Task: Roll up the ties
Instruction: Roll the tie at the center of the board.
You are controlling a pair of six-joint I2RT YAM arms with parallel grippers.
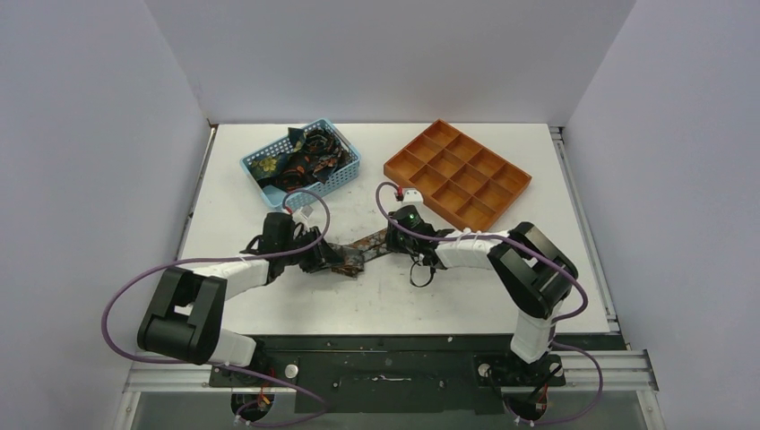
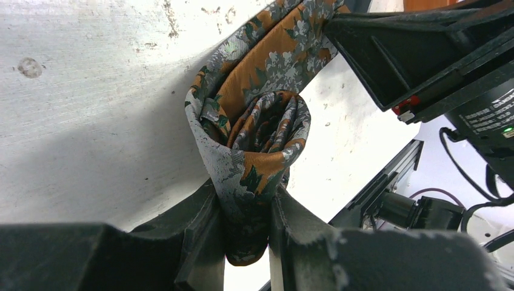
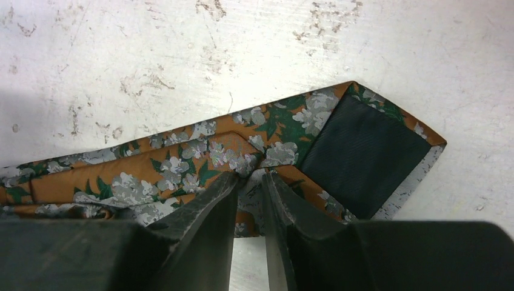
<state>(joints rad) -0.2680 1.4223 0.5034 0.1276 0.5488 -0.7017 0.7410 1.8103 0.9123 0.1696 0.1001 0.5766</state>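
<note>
One tie (image 1: 363, 253), orange with grey flowers and green leaves, lies across the table between my two grippers. My left gripper (image 1: 333, 260) is shut on its partly rolled end. In the left wrist view that loose roll (image 2: 260, 133) stands up from between the fingers of the left gripper (image 2: 245, 206). My right gripper (image 3: 250, 179) is down on the flat wide end of the tie (image 3: 182, 170), fingers nearly together, with a pucker of fabric pinched at the tips. The dark lining (image 3: 360, 154) faces up at the pointed tip. More ties (image 1: 309, 152) lie heaped in the basket.
A light-blue mesh basket (image 1: 254, 163) stands at the back left. An orange compartment tray (image 1: 394, 166) stands at the back right, just behind my right wrist. The right arm's black body (image 2: 424, 54) looms close over the tie in the left wrist view.
</note>
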